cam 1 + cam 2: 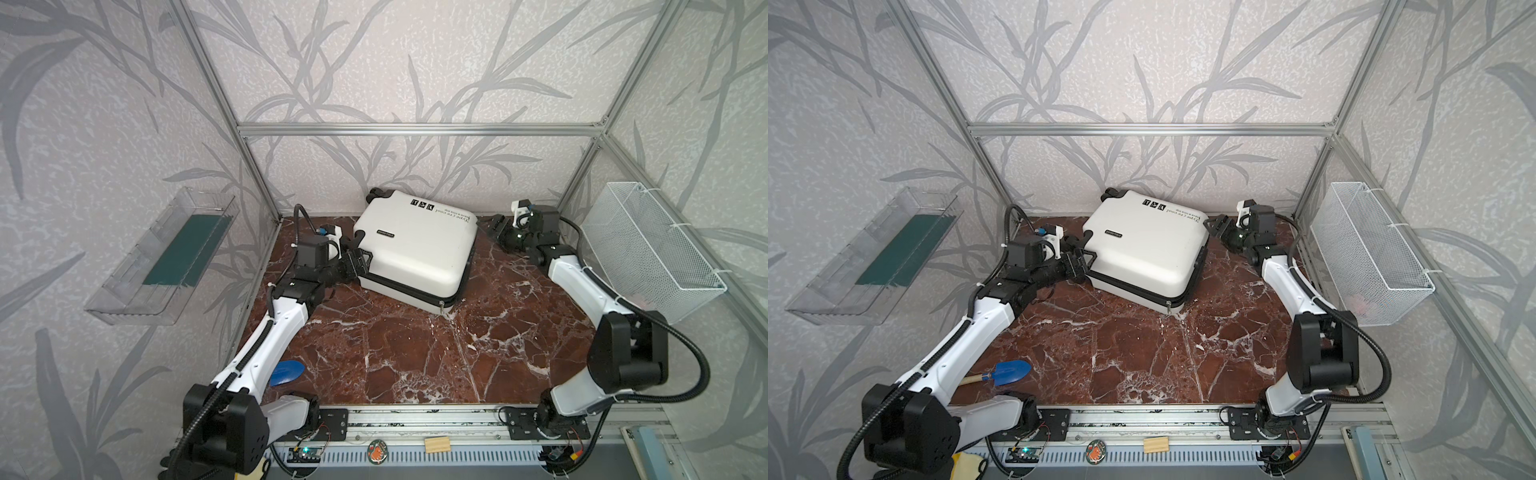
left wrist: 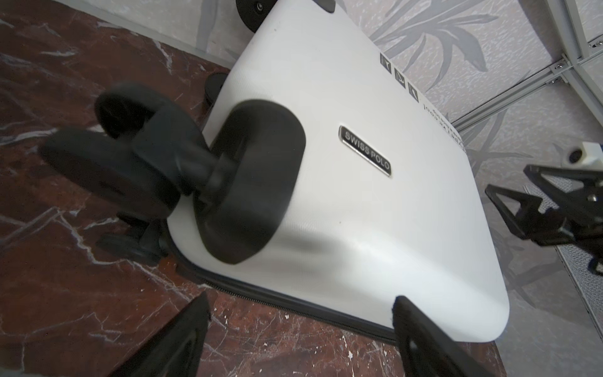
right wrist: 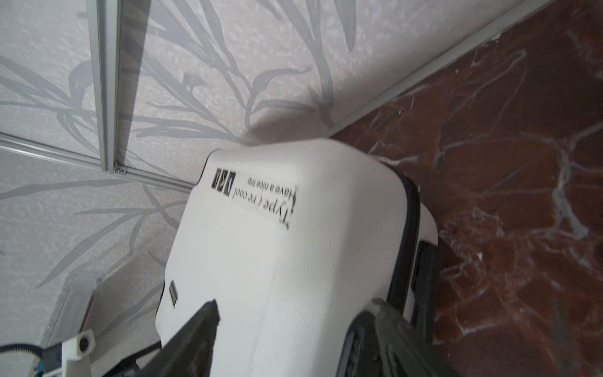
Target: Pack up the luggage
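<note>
**Front rail to back wall: shut suitcase between 2 released claws**

Wooden block [image 1: 437,444], a round badge [image 1: 377,450] and a small circuit board [image 1: 305,453] sit on the aluminium rail [image 1: 415,419] at the bottom edge of both top views.

Just above, at lower left, a blue trowel [image 1: 1011,371] with a pale handle lies on the table [image 1: 415,357]. The left arm hides part of it in a top view.

Table surface: red-brown marble pattern with white veins, glossy.

Clear plastic tray [image 1: 166,257] at left holds a dark green sheet. White wire-mesh basket [image 1: 648,253] at right has something pinkish in it, too small to tell.

Luggage [image 1: 415,249]: upper centre of both top views, at the back of the table, lying flat and skewed.
- Shell is white, hard, finely textured, with rounded corners.
- The black zipper seam along the near side is shut.
- Black casters [image 1: 376,192] point to the left wall.
- A metal nameplate [image 2: 364,151] reads "SWISS POLO".
- Printed text [image 3: 261,196] reads "Have a nice trip", beside 3 square icons.

Left gripper [image 1: 360,262]: jaws spread, holding nothing, at the shell's lower-left corner, which it partly covers. 1 finger is over the table and 1 over the shell.

Right gripper [image 1: 498,228]: jaws spread, holding nothing, at the shell's upper-right corner. Contact cannot be told.
</note>
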`<act>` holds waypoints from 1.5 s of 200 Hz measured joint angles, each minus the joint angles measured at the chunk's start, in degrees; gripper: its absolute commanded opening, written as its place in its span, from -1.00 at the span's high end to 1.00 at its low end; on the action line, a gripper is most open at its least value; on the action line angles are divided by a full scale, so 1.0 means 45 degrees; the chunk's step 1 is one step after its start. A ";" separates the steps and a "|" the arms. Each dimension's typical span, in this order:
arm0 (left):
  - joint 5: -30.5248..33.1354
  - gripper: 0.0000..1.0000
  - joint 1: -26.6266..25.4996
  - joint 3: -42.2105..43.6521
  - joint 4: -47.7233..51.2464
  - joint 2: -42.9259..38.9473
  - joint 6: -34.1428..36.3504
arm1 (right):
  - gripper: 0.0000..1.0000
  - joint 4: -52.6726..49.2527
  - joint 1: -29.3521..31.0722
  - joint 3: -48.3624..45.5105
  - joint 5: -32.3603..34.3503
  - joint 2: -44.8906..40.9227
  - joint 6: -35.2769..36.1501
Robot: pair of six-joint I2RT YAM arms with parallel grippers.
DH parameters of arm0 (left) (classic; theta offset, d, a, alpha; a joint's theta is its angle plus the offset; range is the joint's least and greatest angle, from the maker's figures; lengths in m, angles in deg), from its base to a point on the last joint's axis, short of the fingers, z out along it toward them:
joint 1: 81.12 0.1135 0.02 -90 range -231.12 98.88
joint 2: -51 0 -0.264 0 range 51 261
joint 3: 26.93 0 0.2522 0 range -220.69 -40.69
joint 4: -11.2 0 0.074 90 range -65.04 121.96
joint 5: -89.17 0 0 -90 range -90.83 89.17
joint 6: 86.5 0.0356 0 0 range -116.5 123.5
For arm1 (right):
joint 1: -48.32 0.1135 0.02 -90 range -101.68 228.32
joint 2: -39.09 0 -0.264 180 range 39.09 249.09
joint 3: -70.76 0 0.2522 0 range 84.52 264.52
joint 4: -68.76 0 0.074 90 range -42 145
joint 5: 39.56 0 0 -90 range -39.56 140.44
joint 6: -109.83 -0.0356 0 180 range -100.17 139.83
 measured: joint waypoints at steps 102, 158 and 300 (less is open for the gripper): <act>-0.0039 -0.79 -0.0180 0.2832 -0.1010 -0.2079 -0.1511 | -0.41 -0.4124 -0.0049 1.6665 -0.0597 1.2604 -0.0816; 0.0034 -0.79 -0.0243 0.2827 -0.1807 -0.1214 -0.1676 | -0.30 -0.5770 0.0476 1.8292 -0.2608 1.4460 -0.0641; 0.0597 -0.79 0.0146 0.0287 -0.2011 0.2278 -0.1195 | -0.21 0.5804 0.0423 0.0301 -0.3507 0.5153 -0.2599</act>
